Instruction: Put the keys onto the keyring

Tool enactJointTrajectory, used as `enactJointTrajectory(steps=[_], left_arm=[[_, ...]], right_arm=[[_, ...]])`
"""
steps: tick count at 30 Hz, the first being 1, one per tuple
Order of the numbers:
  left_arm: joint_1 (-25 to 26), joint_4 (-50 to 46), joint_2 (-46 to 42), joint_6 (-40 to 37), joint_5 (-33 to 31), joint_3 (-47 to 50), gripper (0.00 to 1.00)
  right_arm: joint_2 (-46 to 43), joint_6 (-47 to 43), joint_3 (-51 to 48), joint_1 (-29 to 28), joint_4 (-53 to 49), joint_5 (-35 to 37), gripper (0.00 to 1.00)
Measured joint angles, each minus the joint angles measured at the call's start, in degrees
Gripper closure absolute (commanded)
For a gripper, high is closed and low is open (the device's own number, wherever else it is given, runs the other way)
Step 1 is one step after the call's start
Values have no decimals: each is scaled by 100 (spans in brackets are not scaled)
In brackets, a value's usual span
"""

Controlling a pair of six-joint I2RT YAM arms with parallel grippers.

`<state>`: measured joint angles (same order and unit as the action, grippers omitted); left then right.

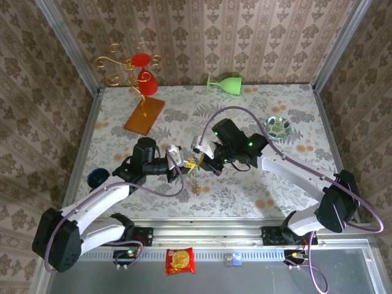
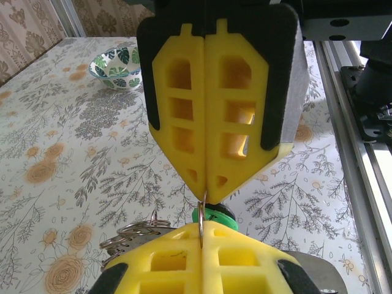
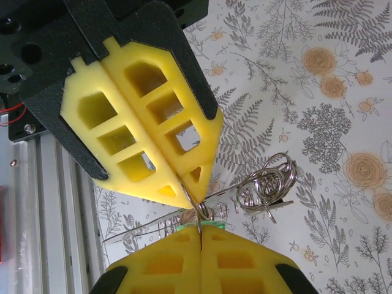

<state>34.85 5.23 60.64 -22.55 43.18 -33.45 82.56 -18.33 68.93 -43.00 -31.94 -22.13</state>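
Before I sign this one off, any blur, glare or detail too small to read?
Top view: even light, dangling chain too thin to read. Left wrist view: no glare, bowl crisp. Right wrist view: wire rings glint, yet sharp.

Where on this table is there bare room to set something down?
Bare floral cloth lies between the toppled green goblet and the small leaf-patterned bowl, and along the near metal rail. Crowded: the centre, where the left pincer and right pincer meet, both shut.
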Motion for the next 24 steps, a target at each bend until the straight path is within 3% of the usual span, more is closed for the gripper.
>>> enactJointTrajectory(steps=[24], left_arm=[[11,-15,92,-68,-105,-72,100]], right_arm=[[-291,-299,-131,-205,308,693,100]])
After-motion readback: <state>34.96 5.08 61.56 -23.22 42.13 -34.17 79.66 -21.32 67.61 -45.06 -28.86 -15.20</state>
